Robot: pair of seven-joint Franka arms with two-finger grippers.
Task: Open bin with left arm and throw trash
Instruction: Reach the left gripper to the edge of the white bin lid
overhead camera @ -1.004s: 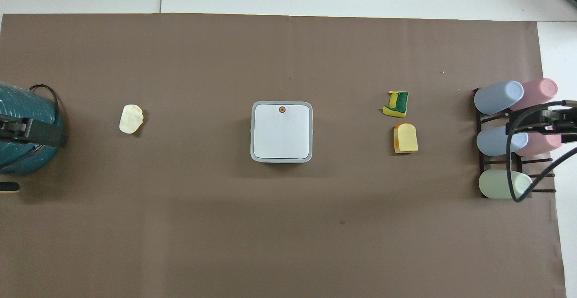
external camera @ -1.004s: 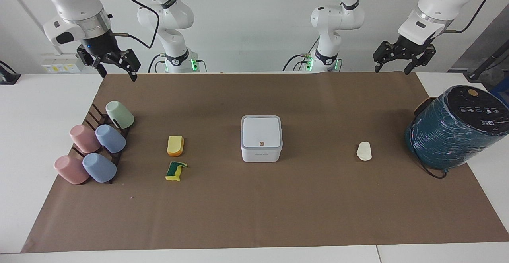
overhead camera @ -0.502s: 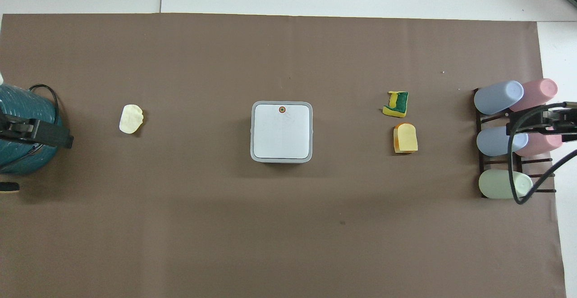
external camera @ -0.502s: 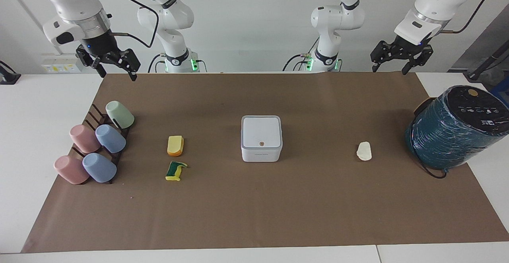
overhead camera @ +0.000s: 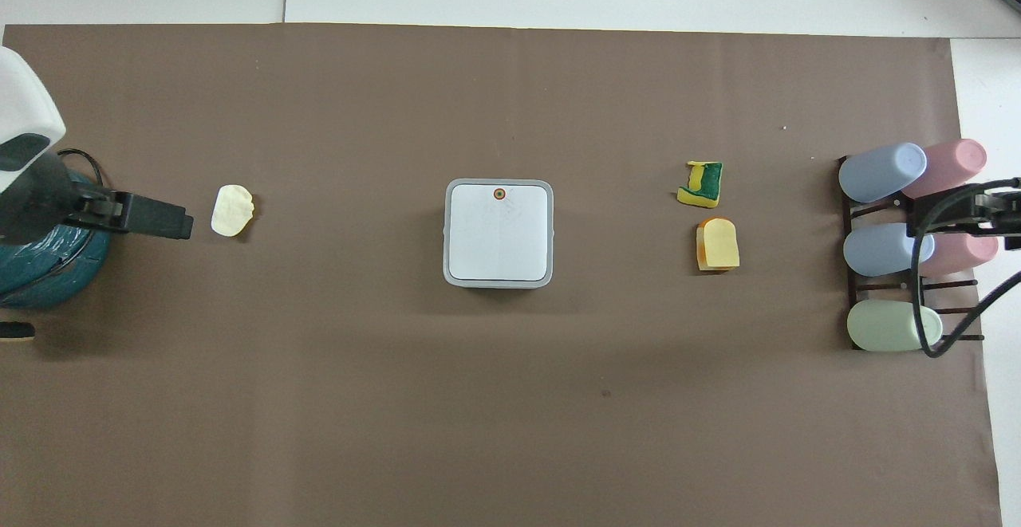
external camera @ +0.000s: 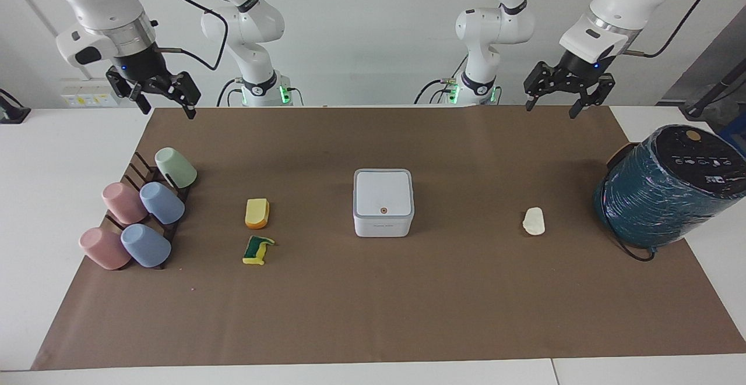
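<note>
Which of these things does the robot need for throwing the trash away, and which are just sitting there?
For the job:
- bin, lid shut
- yellow-orange block
- green-and-yellow sponge
- white lump
- left gripper, open, up in the air

Just sitting there:
- pastel cups on their rack
- teal wrapped cylinder
- right gripper, open, waiting

Bright, even light; soft shadows, perhaps from overhead

White table (external camera: 70, 158) under brown paper sheet (external camera: 373, 315); plain white wall (external camera: 361, 35); socket strip (external camera: 87, 99) at wall base.
</note>
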